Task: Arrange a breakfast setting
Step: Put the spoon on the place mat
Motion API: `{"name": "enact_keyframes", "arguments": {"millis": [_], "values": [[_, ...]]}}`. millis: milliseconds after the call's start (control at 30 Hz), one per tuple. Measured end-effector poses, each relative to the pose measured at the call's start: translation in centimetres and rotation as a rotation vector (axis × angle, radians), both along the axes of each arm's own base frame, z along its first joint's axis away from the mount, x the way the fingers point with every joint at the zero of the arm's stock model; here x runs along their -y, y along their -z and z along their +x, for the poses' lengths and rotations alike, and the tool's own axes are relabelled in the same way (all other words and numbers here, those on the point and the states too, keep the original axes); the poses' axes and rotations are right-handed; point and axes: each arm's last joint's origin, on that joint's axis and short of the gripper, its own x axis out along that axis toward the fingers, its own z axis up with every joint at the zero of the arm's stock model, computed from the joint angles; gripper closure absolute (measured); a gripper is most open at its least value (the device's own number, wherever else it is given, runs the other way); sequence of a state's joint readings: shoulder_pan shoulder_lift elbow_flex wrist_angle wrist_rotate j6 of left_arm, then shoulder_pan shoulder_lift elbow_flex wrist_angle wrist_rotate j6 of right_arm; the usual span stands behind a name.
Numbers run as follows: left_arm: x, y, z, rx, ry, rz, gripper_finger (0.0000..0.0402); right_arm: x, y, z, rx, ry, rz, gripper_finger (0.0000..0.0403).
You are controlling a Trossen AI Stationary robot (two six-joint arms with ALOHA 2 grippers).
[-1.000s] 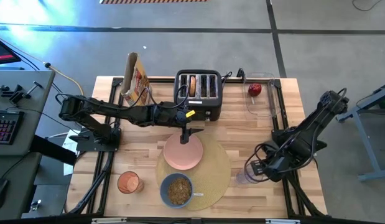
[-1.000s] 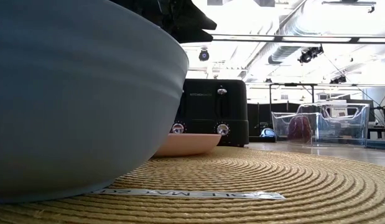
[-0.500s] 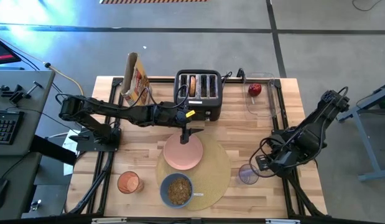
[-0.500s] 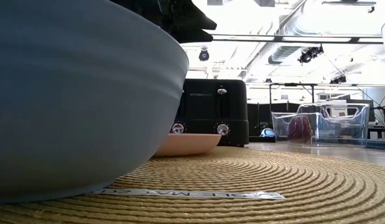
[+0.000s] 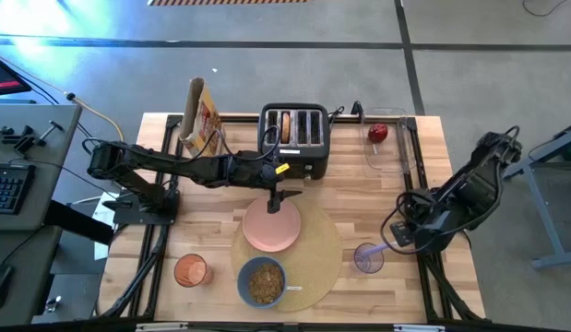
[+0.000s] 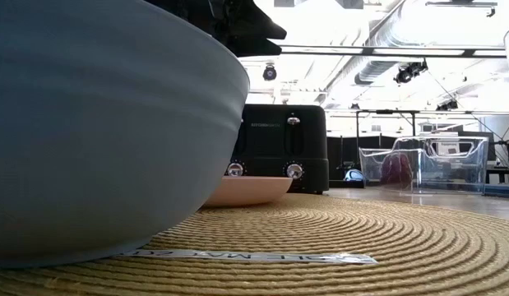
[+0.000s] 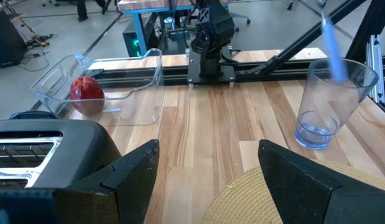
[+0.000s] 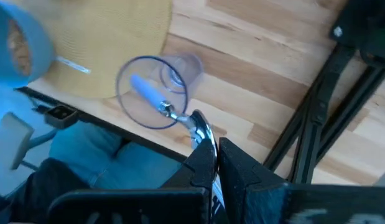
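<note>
Round tan placemat (image 5: 308, 254) is laid at the table's (image 5: 211, 221) near edge, about mid-width. Pink plate (image 5: 271, 226) is set on the mat's far-left part, overlapping onto bare wood. Blue bowl (image 5: 262, 281), filled with brown cereal, is placed on the mat's near-left rim; in the low view it is seen sitting beside a flat printed label. Orange cup (image 5: 190, 270) is stood off the mat toward the near-left corner. Clear purplish glass (image 5: 367, 257) is stood upright just off the mat's right rim. Bagel (image 5: 285, 124) is seated in the black toaster's (image 5: 294, 138) second slot from the left at the far edge. Red apple (image 5: 378, 133) is held in a clear container (image 5: 388, 143) near the far-right corner. Cereal box (image 5: 200, 115) is stood left of the toaster.

Left gripper (image 5: 274, 205) is hung over the plate's far rim, fingers (image 7: 133, 171) spread, nothing between them. Right gripper (image 8: 209, 155) is positioned beside the glass near the table's right edge, jaws pinched on a blue-handled utensil (image 8: 156, 101) whose handle is angled over the glass mouth.
</note>
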State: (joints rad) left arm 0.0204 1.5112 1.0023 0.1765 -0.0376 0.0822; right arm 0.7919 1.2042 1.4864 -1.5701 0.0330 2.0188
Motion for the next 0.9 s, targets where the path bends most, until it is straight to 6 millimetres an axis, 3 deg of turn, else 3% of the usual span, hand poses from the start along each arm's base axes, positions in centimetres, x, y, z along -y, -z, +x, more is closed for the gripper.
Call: {"name": "enact_keyframes", "arguments": {"millis": [200, 600, 900], "values": [[0.0, 0.0, 0.0, 0.0, 0.0, 0.0, 0.0137, 0.2, -0.9, -0.1, 0.068, -0.047, -0.018, 0.0403], [0.0, 0.0, 0.0, 0.0, 0.0, 0.0, 0.0137, 0.5, -1.0, 0.3, 0.176, -0.094, -0.14, 0.0403], [0.0, 0.0, 0.0, 0.0, 0.0, 0.0, 0.0137, 1.2, -0.9, 2.7, 0.268, -0.234, -0.267, 0.0403]]}}
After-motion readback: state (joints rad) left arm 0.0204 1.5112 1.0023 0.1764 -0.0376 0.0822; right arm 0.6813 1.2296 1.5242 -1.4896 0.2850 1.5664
